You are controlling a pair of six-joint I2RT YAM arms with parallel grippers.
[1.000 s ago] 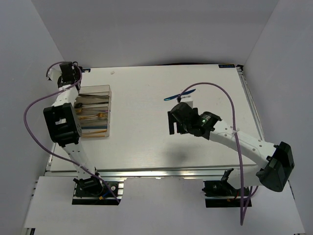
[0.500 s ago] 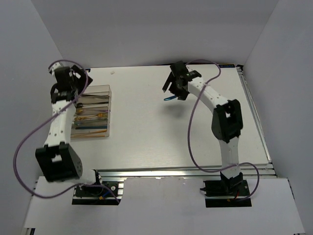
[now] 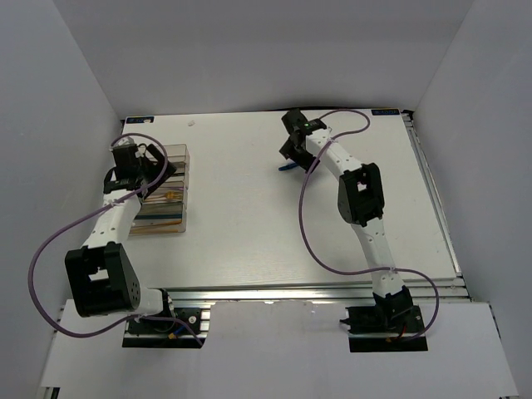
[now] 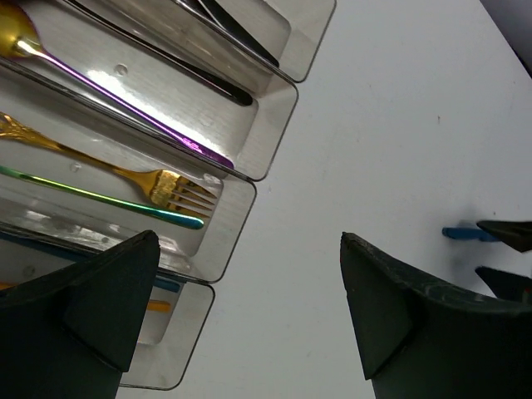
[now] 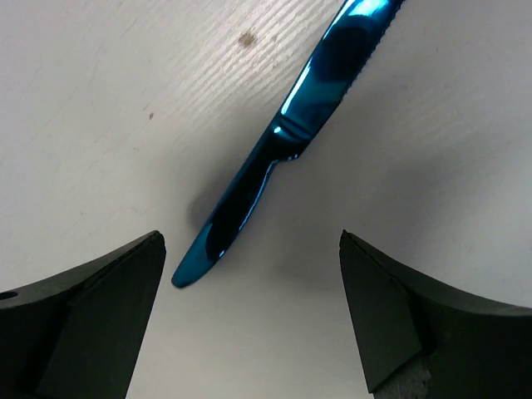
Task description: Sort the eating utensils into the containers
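Note:
The blue knife lies flat on the white table, handle end toward me, between my right gripper's open fingers and nearer the left one. In the top view the right gripper hovers over the knife at the back centre. The clear brownish organiser stands at the left. It holds a gold fork, a purple-handled gold spoon, dark utensils, an iridescent piece and blue and orange pieces. My left gripper is open and empty above the organiser's right edge.
White walls close in the table on the left, back and right. The table's front metal rail runs along the near edge. Purple cables loop from both arms. The knife also shows far off in the left wrist view.
The right arm swung from mid-table to the back and now hangs over the knife. The left gripper moved from the far left corner to over the organiser's right side.

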